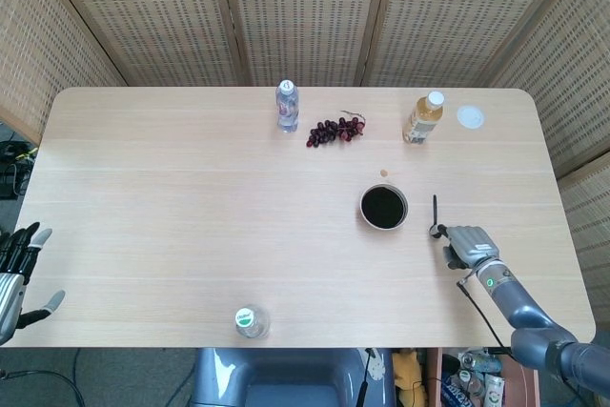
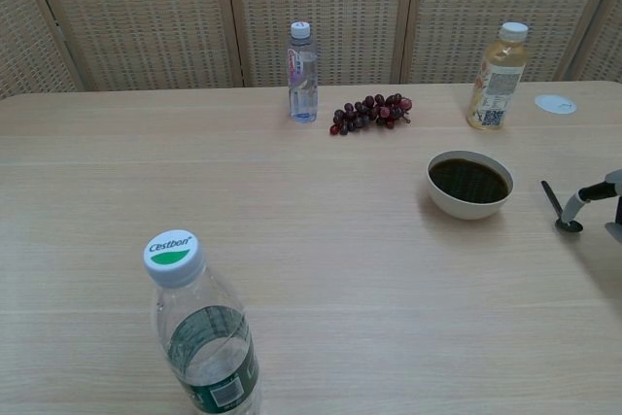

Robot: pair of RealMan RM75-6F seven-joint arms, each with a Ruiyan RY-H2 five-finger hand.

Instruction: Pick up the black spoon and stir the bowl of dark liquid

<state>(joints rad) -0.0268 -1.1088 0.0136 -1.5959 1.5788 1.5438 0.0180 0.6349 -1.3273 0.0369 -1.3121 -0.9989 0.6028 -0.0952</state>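
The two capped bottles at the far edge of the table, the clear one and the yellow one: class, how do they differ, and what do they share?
The clear bottle holds colourless liquid, the yellow bottle a yellowish drink. The clear bottle is slimmer, the yellow bottle wider. The clear bottle stands left of the grapes, the yellow bottle to their right. Both are upright, with light caps on.

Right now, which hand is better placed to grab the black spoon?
Right. The right hand sits at the black spoon, fingers at its lower end, just right of the bowl. The left hand is off the table's far left edge.
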